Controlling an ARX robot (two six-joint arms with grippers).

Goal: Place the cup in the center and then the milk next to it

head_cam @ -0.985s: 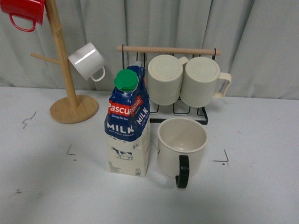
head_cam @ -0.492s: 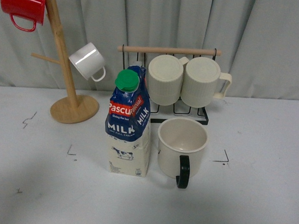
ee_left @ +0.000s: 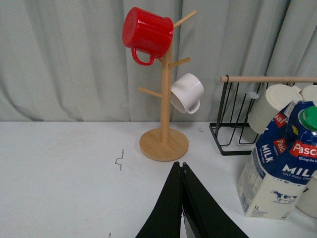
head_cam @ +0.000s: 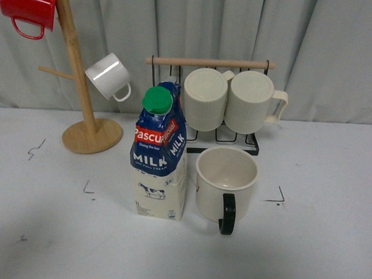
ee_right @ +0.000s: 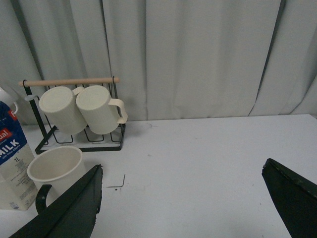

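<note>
White desk point(head_cam: 329, 257) with cup point(head_cam: 226, 181) and milk point(head_cam: 160, 157) standing side by side between the corner marks, nothing moved since a moment ago, left hand point(ee_left: 182, 171) pinched shut and empty, right hand point(ee_right: 181, 198) spread open, job looking finished.

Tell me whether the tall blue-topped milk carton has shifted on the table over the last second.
No. The milk carton stands in the same spot between the wooden mug tree's base and the cream mug with the black handle.
</note>
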